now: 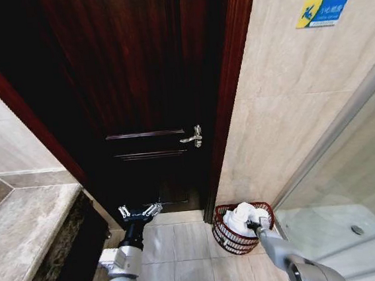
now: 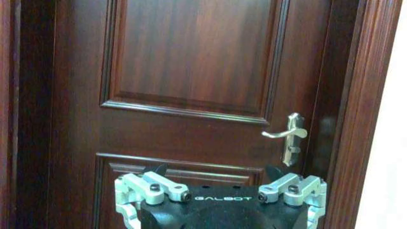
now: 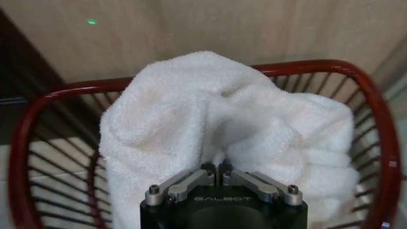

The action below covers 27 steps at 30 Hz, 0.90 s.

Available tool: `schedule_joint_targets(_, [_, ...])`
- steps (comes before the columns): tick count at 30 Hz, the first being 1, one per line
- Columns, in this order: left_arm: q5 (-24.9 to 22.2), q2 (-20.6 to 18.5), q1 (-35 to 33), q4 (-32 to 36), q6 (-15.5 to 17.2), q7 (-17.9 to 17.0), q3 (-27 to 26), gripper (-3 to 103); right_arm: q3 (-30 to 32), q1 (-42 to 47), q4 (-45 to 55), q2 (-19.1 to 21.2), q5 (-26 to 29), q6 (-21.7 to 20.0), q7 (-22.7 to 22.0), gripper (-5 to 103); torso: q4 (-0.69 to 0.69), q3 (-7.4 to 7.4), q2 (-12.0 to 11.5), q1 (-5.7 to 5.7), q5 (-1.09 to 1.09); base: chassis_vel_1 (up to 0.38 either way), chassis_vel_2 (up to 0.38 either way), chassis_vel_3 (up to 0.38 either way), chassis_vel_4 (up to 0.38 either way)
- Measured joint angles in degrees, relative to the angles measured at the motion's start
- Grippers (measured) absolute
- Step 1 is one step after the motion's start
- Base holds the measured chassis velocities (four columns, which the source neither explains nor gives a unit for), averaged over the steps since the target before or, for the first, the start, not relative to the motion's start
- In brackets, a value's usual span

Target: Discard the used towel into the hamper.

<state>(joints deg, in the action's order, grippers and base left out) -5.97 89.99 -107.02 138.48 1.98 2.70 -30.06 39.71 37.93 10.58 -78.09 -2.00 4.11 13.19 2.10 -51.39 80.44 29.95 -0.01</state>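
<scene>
Right hand [image 3: 219,172] pinching bunched white towel [image 3: 216,124]

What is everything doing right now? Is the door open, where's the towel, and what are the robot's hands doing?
Door: closed, handle level.
Towel: bunched up, sitting in the hamper, sticking up above its rim.
Hamper: upright on the floor by the wall, holding the towel.
Right hand: over the hamper, shut on the towel.
Left hand: open, held up facing the door, holding nothing.
</scene>
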Motion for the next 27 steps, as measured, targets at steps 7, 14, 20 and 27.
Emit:
schedule_joint_targets(7, [0.0,0.0,0.0,0.0,0.0,0.0,0.0,100,0.1,1.7,1.1,-0.2,1.8,1.3,2.1,2,-0.01,0.0,0.0,-0.01,0.01,0.0,0.0,0.0,0.0])
schedule_joint_targets(14, [0.0,0.0,0.0,0.0,0.0,0.0,0.0,100,0.1,2.7,1.6,-0.6,2.1,1.4,1.3,-1,-0.01,0.0,0.0,-0.01,0.02,-0.087,0.096,0.089,-0.072])
schedule_joint_targets(20, [0.0,0.0,0.0,0.0,0.0,0.0,0.0,100,0.4,2.7,0.8,-0.8,0.3,-0.6,0.9,13,0.0,-0.02,0.0,0.08,0.01,-0.128,0.134,0.143,-0.148])
schedule_joint_targets(27, [0.0,0.0,0.0,0.0,0.0,0.0,0.0,100,0.6,3.0,0.9,-0.8,0.1,-3.7,1.9,35,0.0,0.01,0.0,-0.02,0.0,0.001,0.003,0.018,0.006])
